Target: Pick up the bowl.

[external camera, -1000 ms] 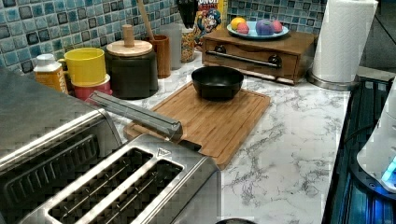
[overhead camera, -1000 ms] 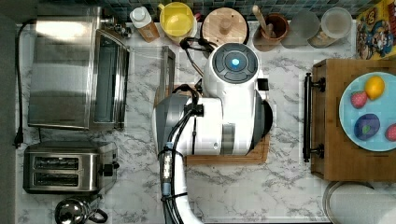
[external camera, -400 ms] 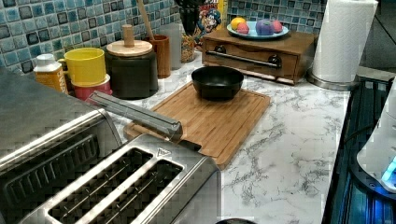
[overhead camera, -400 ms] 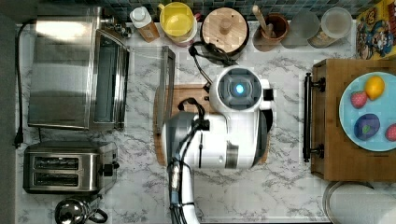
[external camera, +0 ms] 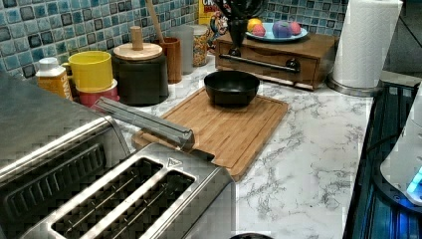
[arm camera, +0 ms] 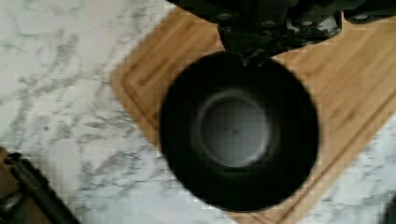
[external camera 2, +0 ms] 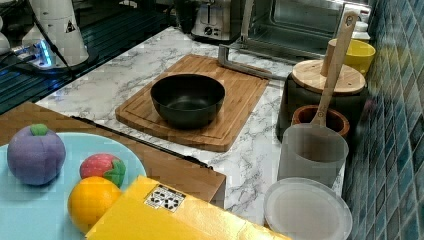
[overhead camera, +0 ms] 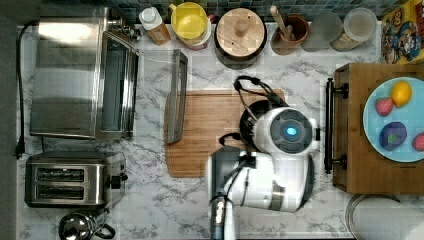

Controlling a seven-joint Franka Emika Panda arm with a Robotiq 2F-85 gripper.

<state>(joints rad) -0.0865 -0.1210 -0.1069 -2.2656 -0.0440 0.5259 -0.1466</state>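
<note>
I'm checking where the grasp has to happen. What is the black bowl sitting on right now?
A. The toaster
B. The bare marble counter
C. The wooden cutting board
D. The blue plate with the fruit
C: the bowl rests on the wooden cutting board, near the board's end closest to the wooden drawer box, as the left view also shows.

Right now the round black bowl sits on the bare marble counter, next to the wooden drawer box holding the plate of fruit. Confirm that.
Not quite. The round black bowl sits on the wooden cutting board, not on the bare marble counter, as the right view shows. It is indeed next to the wooden drawer box holding the plate of fruit.
</note>
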